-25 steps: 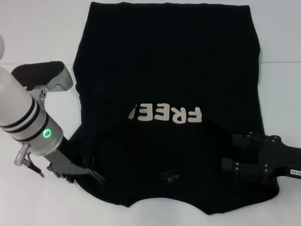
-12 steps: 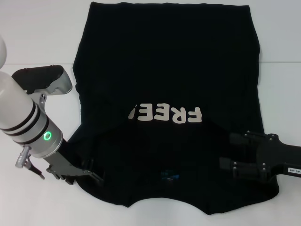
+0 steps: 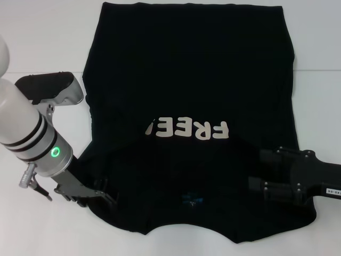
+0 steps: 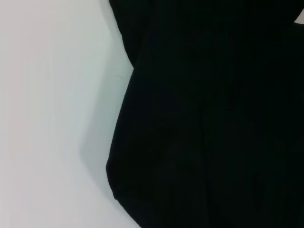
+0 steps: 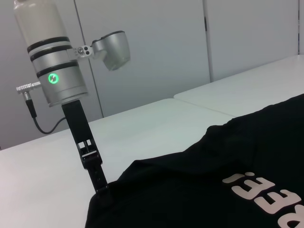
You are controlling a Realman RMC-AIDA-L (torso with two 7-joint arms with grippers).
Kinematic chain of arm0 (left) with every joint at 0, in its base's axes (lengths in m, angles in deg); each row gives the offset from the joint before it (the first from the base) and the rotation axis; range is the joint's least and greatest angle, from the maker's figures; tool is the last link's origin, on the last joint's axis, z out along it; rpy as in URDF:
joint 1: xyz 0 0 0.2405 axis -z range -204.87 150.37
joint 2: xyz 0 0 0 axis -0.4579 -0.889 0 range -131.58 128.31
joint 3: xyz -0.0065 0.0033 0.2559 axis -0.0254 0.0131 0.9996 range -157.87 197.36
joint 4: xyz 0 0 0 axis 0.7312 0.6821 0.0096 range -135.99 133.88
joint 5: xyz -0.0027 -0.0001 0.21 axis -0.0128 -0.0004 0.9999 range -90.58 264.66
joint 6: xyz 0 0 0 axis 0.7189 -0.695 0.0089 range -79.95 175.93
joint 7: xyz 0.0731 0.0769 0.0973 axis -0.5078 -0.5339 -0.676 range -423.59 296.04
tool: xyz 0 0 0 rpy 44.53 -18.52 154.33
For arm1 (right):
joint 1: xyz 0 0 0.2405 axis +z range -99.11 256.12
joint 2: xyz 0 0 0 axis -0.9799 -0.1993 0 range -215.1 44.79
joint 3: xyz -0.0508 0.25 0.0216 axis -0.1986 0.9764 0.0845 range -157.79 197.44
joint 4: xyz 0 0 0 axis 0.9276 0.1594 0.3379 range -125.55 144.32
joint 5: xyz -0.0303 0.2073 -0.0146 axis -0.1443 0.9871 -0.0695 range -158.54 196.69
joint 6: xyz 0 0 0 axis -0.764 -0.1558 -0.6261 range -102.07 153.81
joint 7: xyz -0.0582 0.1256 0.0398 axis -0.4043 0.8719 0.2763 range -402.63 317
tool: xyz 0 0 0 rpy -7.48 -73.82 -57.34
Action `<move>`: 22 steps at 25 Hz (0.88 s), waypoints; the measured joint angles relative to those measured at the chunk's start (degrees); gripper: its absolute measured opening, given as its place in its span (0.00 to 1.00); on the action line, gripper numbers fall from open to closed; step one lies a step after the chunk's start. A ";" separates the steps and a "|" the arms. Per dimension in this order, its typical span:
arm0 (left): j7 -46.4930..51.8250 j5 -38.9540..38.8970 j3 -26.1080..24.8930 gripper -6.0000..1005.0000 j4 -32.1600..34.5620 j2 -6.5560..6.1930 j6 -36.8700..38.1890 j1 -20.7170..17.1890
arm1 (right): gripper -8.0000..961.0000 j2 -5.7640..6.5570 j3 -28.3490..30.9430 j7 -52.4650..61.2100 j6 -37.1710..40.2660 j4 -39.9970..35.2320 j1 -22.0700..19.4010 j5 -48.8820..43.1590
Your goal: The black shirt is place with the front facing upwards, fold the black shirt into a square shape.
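From the head view, the shirt (image 3: 192,117) lies flat on the desk (image 3: 48,42), collar end not yet doubled over the lettering. My left gripper (image 3: 106,196) and right gripper (image 3: 256,189) sit at its near corners; I cannot tell what either's fingers are doing. Left wrist: only cloth edge. Right wrist: the left gripper meets the hem. I'd lift both evenly.

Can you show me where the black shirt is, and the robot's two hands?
black shirt (image 3: 186,69): head view, on the plain cloth above the letters.
left gripper (image 3: 106,197): head view, fingertips at the shirt's near left edge.
right gripper (image 3: 256,189): head view, fingertips over the shirt's near right part.
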 joint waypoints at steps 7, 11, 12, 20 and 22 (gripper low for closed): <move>-0.01 -0.03 3.54 0.77 0.18 0.00 -0.28 0.16 | 0.87 0.00 0.31 0.00 0.19 0.00 0.01 0.01; 0.02 -0.03 4.15 0.55 0.46 -0.01 -0.66 0.16 | 0.87 0.00 0.32 0.01 0.18 0.00 -0.05 0.01; 0.01 -0.02 4.36 0.50 0.56 -0.02 -0.69 0.11 | 0.87 0.00 0.32 0.00 0.18 0.00 -0.07 0.01; 0.01 -0.02 6.09 0.18 0.77 -0.02 -0.74 0.02 | 0.87 0.00 0.07 0.00 0.29 0.00 -0.25 0.01; -0.01 -0.02 6.27 0.12 1.18 -0.01 -0.74 -0.18 | 0.87 0.00 -0.02 0.00 0.28 0.00 -0.25 0.01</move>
